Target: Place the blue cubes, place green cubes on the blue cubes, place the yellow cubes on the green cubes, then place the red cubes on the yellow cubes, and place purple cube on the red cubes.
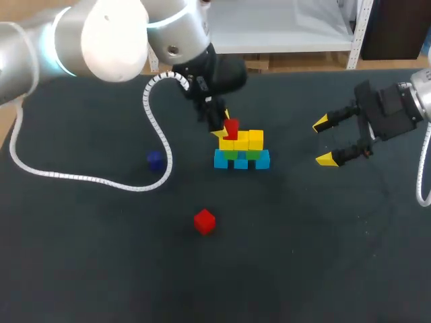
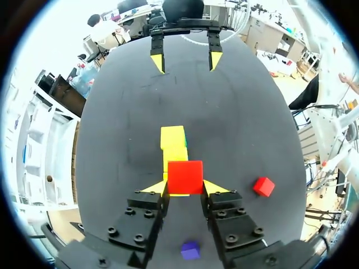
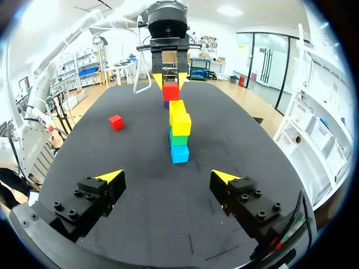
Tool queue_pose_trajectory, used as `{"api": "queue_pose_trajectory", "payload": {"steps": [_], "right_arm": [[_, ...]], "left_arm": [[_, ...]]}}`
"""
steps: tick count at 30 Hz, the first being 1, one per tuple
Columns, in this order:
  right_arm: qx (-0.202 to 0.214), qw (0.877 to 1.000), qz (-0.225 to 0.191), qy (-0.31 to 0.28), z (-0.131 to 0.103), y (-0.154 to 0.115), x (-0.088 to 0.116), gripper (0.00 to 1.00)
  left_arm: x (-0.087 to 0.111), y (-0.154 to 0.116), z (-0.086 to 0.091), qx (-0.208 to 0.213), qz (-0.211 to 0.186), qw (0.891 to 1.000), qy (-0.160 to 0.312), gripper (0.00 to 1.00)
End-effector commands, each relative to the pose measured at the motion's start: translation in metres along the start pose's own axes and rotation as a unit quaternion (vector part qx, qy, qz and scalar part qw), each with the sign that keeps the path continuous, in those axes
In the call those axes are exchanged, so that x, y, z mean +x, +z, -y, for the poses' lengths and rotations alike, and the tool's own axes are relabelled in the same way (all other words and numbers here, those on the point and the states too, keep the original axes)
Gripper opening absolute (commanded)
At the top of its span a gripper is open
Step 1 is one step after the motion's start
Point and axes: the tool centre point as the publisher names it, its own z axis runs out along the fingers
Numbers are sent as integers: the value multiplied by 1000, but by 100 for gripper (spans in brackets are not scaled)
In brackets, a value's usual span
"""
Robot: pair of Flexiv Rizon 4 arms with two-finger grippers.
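A stack stands mid-table: blue cubes (image 1: 241, 161) at the bottom, green cubes (image 1: 252, 154) on them, yellow cubes (image 1: 248, 140) on top. My left gripper (image 1: 227, 126) is shut on a red cube (image 1: 231, 126) right over the stack's left yellow cube; whether they touch I cannot tell. In the left wrist view the red cube (image 2: 185, 176) sits between both fingers, with the yellow cubes (image 2: 173, 137) just ahead. A second red cube (image 1: 204, 221) lies loose nearer the front. A purple cube (image 1: 155, 159) lies left of the stack. My right gripper (image 1: 330, 141) hangs open and empty right of the stack.
The left arm's white cable (image 1: 87, 177) loops over the table's left part, close to the purple cube. In the right wrist view the stack (image 3: 180, 140) stands ahead of the open gripper (image 3: 168, 179), with the loose red cube (image 3: 116, 121) off to one side.
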Motion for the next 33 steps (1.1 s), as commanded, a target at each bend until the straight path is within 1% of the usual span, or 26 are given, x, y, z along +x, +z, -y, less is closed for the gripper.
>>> {"api": "queue_pose_trajectory", "payload": {"steps": [1,15,30,33], "right_arm": [[0,1000,1,-1,1,1,0,100],[0,1000,1,-1,1,1,0,100],[0,1000,1,-1,1,1,0,100],[0,1000,1,-1,1,1,0,100]], "left_arm": [[-1,5,-3,3,1,1000,0,0],[-1,8,-10,4,-5,1000,-3,0],[0,9,-11,6,-5,1000,-4,0],[0,9,-11,6,-5,1000,-3,4]]}}
